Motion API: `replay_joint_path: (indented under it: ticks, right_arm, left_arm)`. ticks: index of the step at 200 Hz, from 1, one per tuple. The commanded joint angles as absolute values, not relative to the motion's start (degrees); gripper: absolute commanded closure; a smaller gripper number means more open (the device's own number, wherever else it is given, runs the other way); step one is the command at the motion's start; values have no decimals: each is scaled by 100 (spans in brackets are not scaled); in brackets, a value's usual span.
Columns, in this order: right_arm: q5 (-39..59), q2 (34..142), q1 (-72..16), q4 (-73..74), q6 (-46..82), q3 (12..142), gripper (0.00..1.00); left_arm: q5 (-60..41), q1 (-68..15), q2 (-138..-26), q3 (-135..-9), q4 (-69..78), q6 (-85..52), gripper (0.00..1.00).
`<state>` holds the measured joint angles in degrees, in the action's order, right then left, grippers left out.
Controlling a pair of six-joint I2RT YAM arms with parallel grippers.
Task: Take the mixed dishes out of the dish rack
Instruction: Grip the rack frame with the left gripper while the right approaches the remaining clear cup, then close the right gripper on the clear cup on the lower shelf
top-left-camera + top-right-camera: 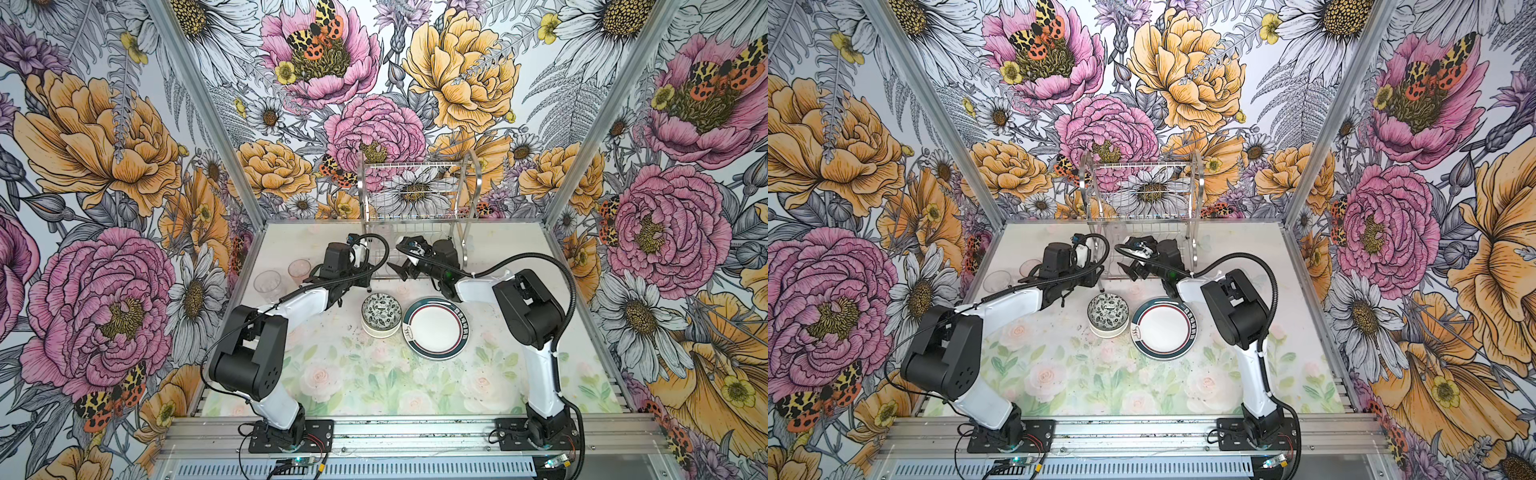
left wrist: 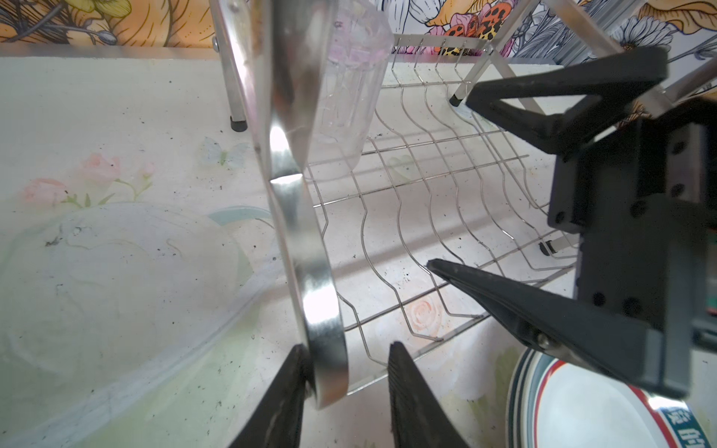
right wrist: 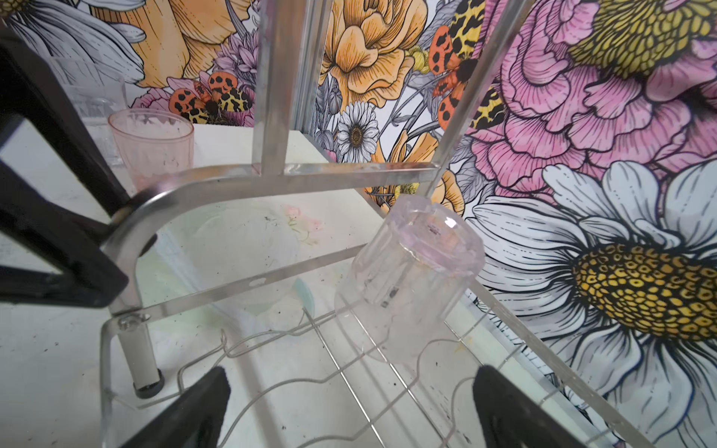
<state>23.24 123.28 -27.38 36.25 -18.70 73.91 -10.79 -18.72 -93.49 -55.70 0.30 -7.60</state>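
Last step, I judge: an upturned clear plastic cup (image 3: 411, 279) sits on the lower shelf of the shiny chrome wire dish rack (image 3: 333, 167). My left gripper (image 2: 348, 346) straddles the rack's side band (image 2: 310, 279), half-spread; my right gripper (image 3: 353, 372) gapes wide facing the cup. Next: advance, pinch gently.

Right pincer (image 3: 351, 368) wide — left pincer (image 2: 347, 345) (seemingly) narrower.

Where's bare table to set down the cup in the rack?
Bare: front strip of the table, between bowl stack, plate stack and front rail; also right edge beyond the right arm. Crowded: rack front, where left hand and right hand meet; back left, two cups.
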Motion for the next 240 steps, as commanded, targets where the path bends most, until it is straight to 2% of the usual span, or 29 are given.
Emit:
replay_joint_path:
  ticks: [1, 53, 108, 240]
  right_arm:
    - [2618, 12542, -2660, 3419, -2053, 7783, 0]
    - [2709, 13078, -2506, 3038, -2171, 8645, 0]
    - [2897, 13646, -2400, 2625, -2387, 9585, 0]
    - [3587, 14650, -2417, 1903, -2805, 11305, 0]
  left_arm:
    - [-1164, -1842, -9369, -5654, 164, -808, 69]
    - [-1138, -1795, -9439, -5627, 160, -826, 78]
    - [-1125, -1751, -9483, -5676, 66, -808, 84]
    - [-1127, -1749, -9536, -5825, -266, -677, 86]
